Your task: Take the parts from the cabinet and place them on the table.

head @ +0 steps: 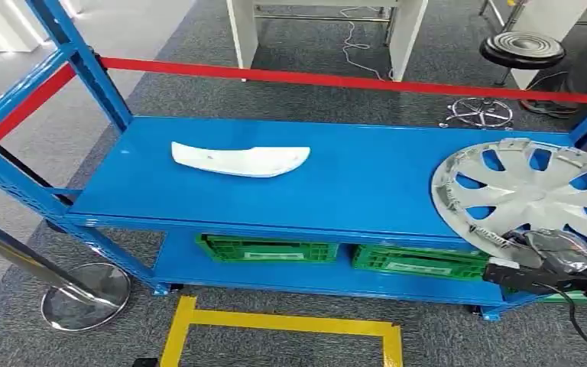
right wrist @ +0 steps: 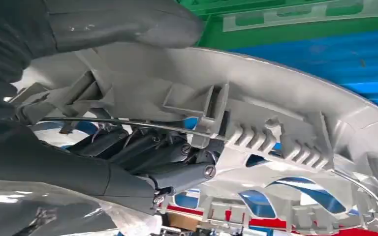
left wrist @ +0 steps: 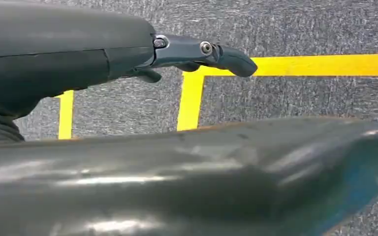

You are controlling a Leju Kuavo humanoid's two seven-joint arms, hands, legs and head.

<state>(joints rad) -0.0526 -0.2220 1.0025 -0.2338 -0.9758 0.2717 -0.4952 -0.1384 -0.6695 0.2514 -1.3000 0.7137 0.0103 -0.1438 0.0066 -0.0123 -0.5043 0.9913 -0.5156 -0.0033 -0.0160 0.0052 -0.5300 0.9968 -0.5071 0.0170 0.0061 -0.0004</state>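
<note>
Gripping the silver hubcap (head: 531, 187) by its near rim, right robot hand (head: 539, 256) clamped, above blue shelf (head: 351, 183)

I can read no text, brand or number anywhere. The two green crates (head: 267, 249) under the blue table top (head: 351, 183) each carry a pale label strip (head: 264, 254), but its print is too small for me to read.
</note>
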